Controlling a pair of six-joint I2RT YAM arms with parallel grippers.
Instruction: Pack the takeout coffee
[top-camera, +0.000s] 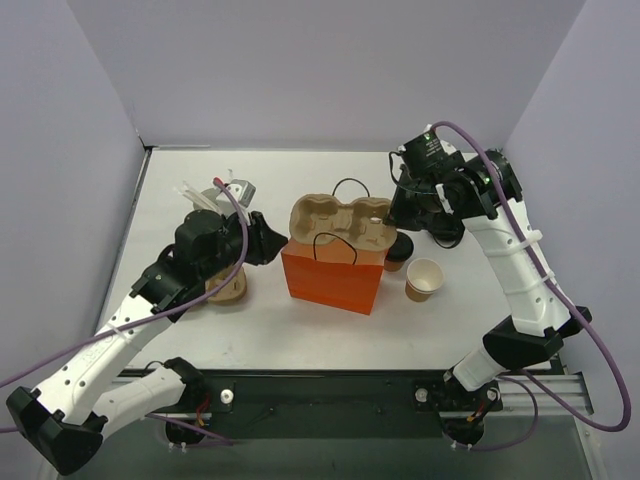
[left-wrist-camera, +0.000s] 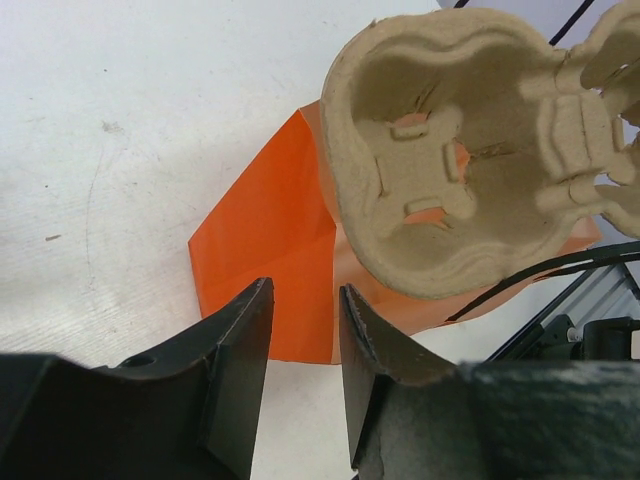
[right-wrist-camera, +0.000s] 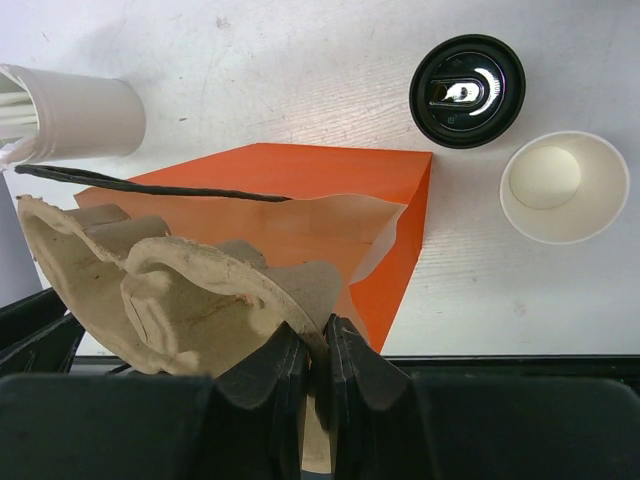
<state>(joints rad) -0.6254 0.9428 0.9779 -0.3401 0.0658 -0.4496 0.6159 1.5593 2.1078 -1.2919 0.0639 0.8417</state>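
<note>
The right pincer (right-wrist-camera: 318, 338) is clamped on the rim of the cardboard tray (right-wrist-camera: 180, 290) over the orange bag (right-wrist-camera: 330, 170). The coffee (right-wrist-camera: 466, 90) stands beyond its tips, beside 1 lidless cup (right-wrist-camera: 563, 186). The left pincer (left-wrist-camera: 305, 300) stands narrowly apart, empty.

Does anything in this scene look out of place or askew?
The pulp cup carrier perches over the mouth of the orange bag, not down inside it, pinched at its rim by the right gripper. Nothing is spilled; the lidded coffee stands upright on the table beside the bag.
</note>
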